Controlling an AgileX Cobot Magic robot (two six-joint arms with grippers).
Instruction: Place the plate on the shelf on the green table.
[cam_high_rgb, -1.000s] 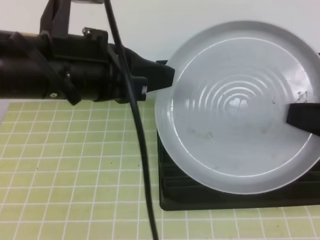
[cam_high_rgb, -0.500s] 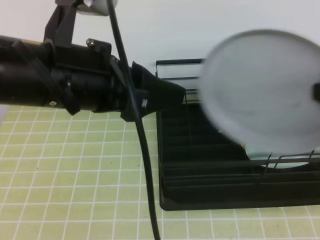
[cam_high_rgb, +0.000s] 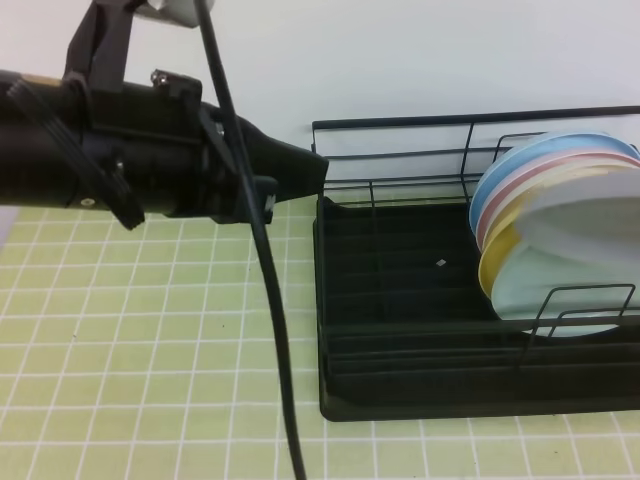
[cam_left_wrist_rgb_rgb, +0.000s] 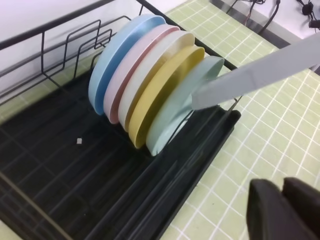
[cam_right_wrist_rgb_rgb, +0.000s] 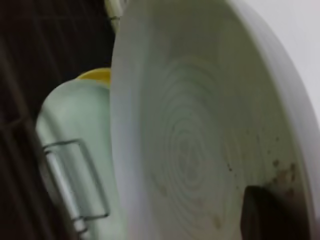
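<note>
The plain pale grey round plate hangs tilted in the air at the front end of the row of coloured plates, its rim just beside the pale mint-green plate; I cannot tell whether they touch. The right gripper is clamped on the grey plate's edge, a dark finger lying over the rim in the right wrist view. The left gripper holds nothing; its tips look close together, though how far they are parted I cannot tell, and it hovers over the yellow-green tiled table beside the black wire dish rack.

The step in hand appears to be seating the grey plate in the free slot in front of the mint-green one. To do it well, the plate should probably be turned to the lean of its neighbours, its lower edge guided between the wire dividers and down to the ribbed tray before the grip loosens. Letting go early risks it sliding over the front rail.
</note>
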